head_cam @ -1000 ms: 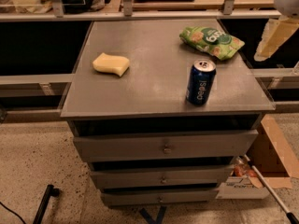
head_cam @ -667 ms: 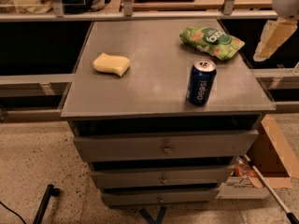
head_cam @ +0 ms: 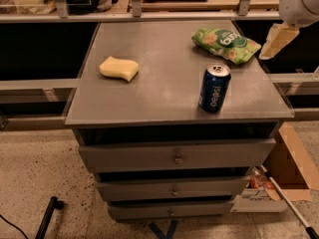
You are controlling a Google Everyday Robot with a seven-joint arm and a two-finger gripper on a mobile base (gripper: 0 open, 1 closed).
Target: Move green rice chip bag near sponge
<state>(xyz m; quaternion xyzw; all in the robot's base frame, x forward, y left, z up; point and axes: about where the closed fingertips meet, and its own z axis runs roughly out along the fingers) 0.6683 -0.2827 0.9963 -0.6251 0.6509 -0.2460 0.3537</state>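
Observation:
The green rice chip bag [head_cam: 227, 44] lies flat at the far right of the grey cabinet top [head_cam: 164, 96]. The pale yellow sponge [head_cam: 118, 67] rests on the left side of the same top, well apart from the bag. My gripper [head_cam: 278, 40] hangs at the upper right, just off the cabinet's right edge and a little to the right of the bag, touching nothing. The white arm above it runs out of the camera view.
A blue Pepsi can [head_cam: 214, 87] stands upright near the front right, between the bag and the front edge. Below the top are three drawers [head_cam: 174, 156]. A cardboard box [head_cam: 294, 166] sits on the floor at right. Rails and shelving run behind.
My gripper has edged slightly left toward the bag. The bag, sponge and can have not moved.

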